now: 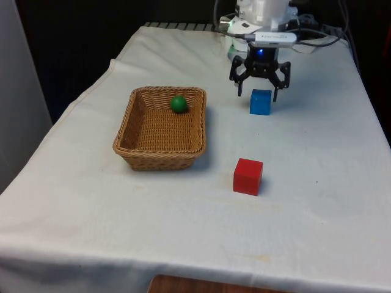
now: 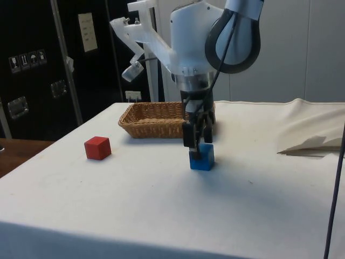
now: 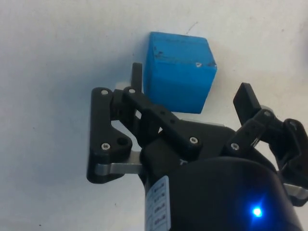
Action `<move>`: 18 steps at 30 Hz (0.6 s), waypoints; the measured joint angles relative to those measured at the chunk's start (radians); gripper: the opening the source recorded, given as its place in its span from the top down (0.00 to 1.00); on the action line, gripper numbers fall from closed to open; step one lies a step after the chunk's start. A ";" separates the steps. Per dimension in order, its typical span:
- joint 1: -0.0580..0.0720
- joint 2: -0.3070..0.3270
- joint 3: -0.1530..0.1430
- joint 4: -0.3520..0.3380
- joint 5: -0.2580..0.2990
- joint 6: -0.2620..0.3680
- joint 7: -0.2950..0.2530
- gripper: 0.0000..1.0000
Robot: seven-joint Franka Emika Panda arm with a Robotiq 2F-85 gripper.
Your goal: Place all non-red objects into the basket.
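Holding green ball (image 1: 178,104): wicker basket (image 1: 135,145). Jaws spread, straddling blue cube (image 1: 260,102); red cube (image 1: 247,176) on cloth.

Blue cube (image 2: 202,157): upper part hidden behind my gripper (image 2: 195,141), side view; basket (image 2: 156,120) near end likewise.

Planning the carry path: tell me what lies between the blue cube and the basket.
Nothing: in the front view, bare white cloth separates the blue cube from the basket. The red cube sits nearer the camera, off that line.
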 measured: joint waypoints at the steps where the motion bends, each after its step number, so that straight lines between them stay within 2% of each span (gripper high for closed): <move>1: 0.000 0.000 -0.001 0.000 0.000 0.000 0.000 0.17; 4: 0.000 0.000 -0.002 0.000 0.000 0.000 0.000 0.51; 5: 0.000 0.000 -0.003 0.000 0.000 0.000 0.000 0.51; 6: 0.000 0.000 -0.003 0.000 0.000 0.000 0.000 0.78; 8: 0.000 0.000 -0.004 0.000 0.000 0.000 0.000 1.00; 18: 0.000 -0.001 -0.004 0.000 0.001 -0.001 0.000 0.99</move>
